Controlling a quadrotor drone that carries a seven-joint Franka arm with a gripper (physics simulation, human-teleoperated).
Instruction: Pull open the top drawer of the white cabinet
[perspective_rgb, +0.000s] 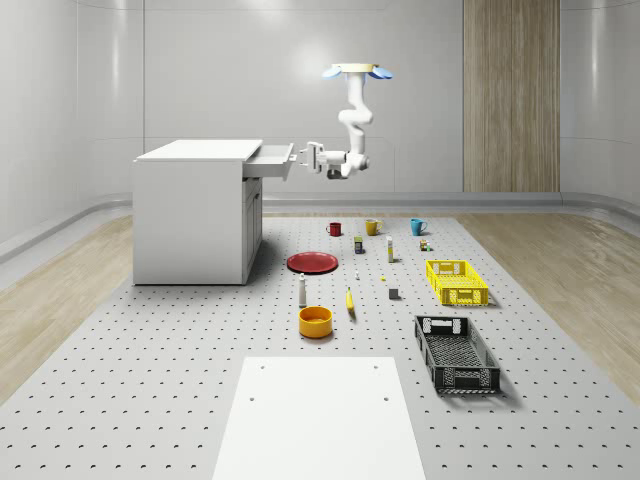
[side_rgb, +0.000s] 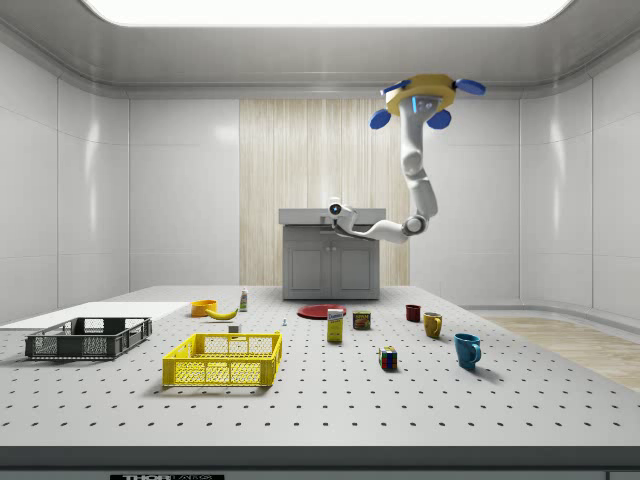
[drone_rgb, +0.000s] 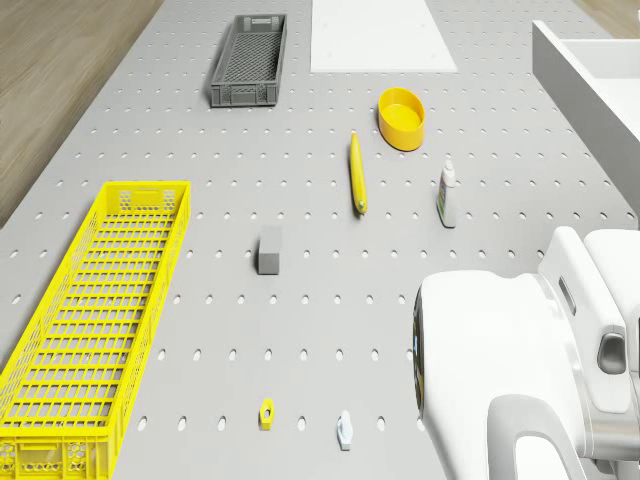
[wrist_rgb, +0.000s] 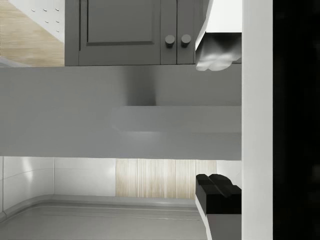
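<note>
The drone (perspective_rgb: 357, 71) hovers high over the grey pegboard bench (perspective_rgb: 200, 340), its pincer (perspective_rgb: 306, 157) level with and just short of the front of the white cabinet's (perspective_rgb: 190, 215) partly drawn top drawer (perspective_rgb: 270, 160); whether its grip is closed cannot be told.

The boxy white cabinet (perspective_rgb: 195, 215) stands at the far left of the whole-scene view, on the edge of the grey table with holes. Its flat top drawer (perspective_rgb: 270, 163) sticks out partway to the right, so it looks partly open. Below it are two shut doors (side_rgb: 330, 268) with small round knobs (wrist_rgb: 177, 40).
</note>
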